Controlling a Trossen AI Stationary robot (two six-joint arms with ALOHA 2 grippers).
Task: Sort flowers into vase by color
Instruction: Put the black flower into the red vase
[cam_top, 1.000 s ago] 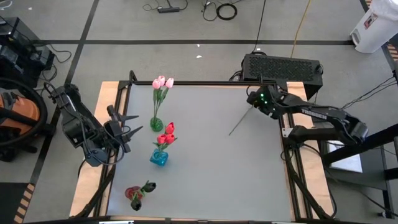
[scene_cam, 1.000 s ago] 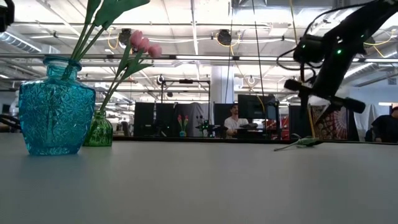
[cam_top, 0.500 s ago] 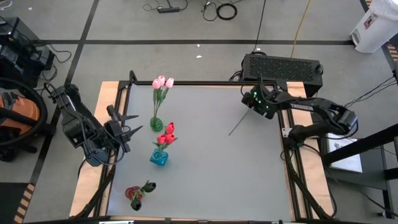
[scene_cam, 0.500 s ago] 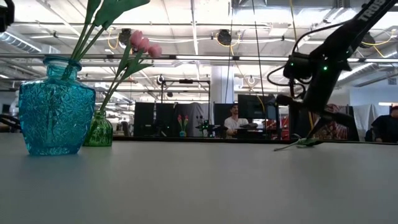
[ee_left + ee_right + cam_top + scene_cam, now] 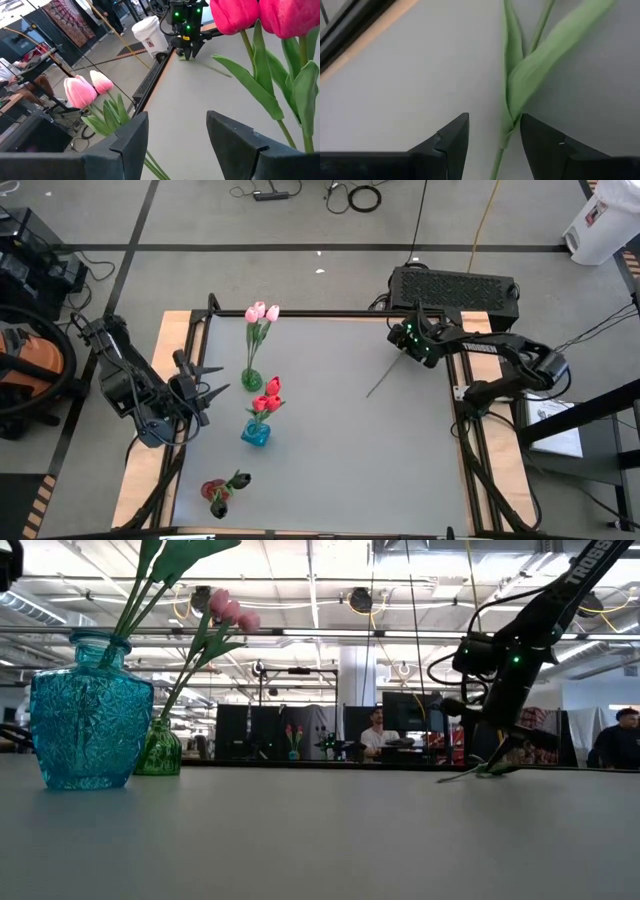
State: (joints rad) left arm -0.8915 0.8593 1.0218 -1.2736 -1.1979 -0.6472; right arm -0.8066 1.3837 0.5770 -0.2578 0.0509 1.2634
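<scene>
right gripper (image 5: 490,137) fingers apart, low over worktop (image 5: 330,420) | lying thin green plastic flower stem (image 5: 520,80) between them | light, springy, rolls easily | pinch the stem below its leaf

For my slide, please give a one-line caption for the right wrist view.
Right gripper low over the gray table, open fingers flanking the green stem and leaves of a lying flower.
</scene>
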